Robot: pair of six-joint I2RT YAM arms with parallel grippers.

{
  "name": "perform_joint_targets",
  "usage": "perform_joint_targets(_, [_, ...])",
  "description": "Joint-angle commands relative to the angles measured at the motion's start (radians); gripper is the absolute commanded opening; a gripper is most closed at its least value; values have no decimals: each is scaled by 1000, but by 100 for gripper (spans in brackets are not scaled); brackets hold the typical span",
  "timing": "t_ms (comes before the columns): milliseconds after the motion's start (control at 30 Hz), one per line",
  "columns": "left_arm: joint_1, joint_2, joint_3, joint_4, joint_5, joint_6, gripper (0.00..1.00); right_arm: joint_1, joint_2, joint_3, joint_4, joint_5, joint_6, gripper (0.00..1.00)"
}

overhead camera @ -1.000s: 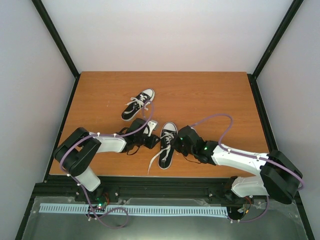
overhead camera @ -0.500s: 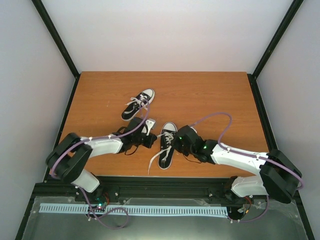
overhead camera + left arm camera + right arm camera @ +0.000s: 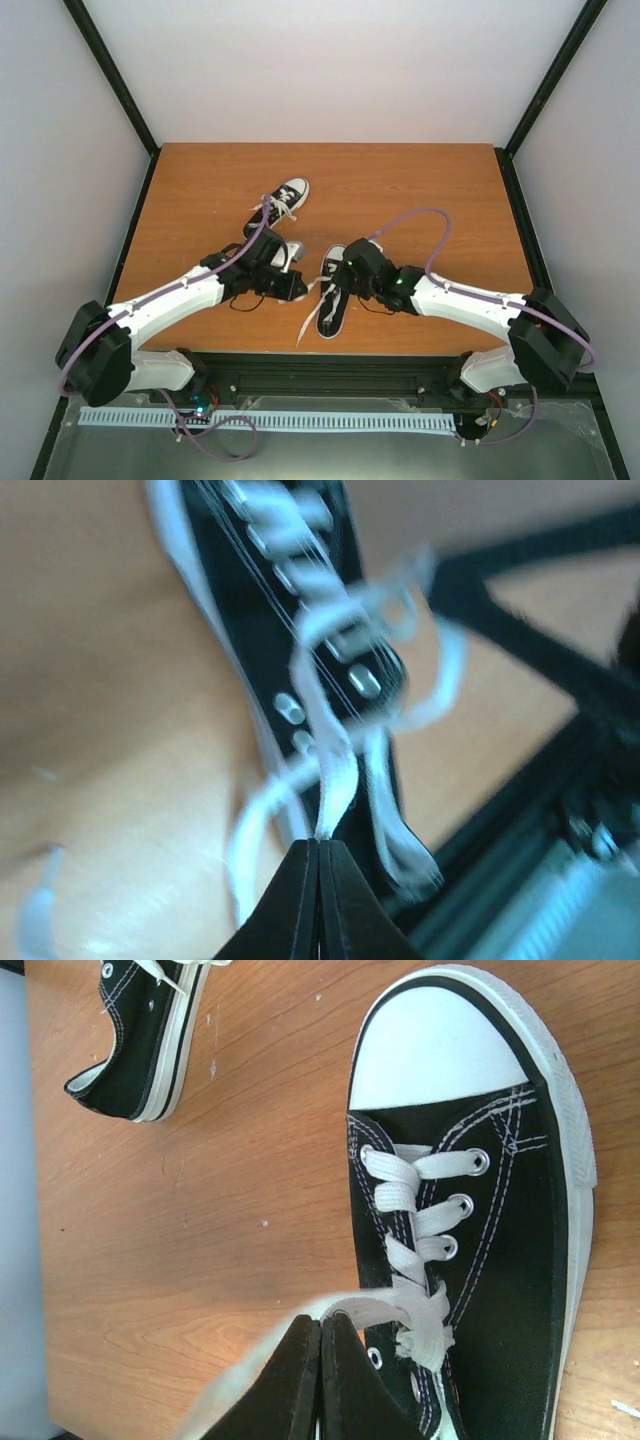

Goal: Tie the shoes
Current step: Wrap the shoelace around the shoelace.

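Near shoe [image 3: 334, 300] lay at 6 o'clock on the table [image 3: 430, 190], with left gripper [image 3: 319, 848] and right gripper [image 3: 320, 1332] each pinched shut on its laces [image 3: 336, 770]; an uneven pull risked slipping a lace or dragging the shoe.

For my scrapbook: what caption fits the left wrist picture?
Shut left gripper pinching a long white lace of a black canvas sneaker.

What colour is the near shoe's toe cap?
White: rubber toe cap of the black canvas sneaker; right wrist view.
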Motion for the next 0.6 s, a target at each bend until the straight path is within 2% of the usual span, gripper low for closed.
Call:
perform_joint_targets(0, [-91,32,75,-142,280,-68,1,-10,12,45,-8,9,-48,3])
perform_joint_targets(100, [-153,69,118,-72,403,-114,1,-18,9,45,-14,7,-58,3])
perform_joint_targets(267, [-218,108,154,94,458,-201,1,-41,-6,35,-16,-8,-71,3])
perform_joint_targets(300, [-223,116,155,113,463,-205,6,-46,-8,36,-16,-12,-74,3])
perform_joint_targets(367, [-226,130,133,152,462,-200,27,-53,-10,36,-17,-20,-84,3])
perform_joint_targets(500, [-223,155,98,191,418,-165,52,-69,-10,35,-13,-36,-98,3])
perform_joint_targets(567, [-214,145,99,196,386,-160,57,-76,-10,32,-7,-46,-103,3])
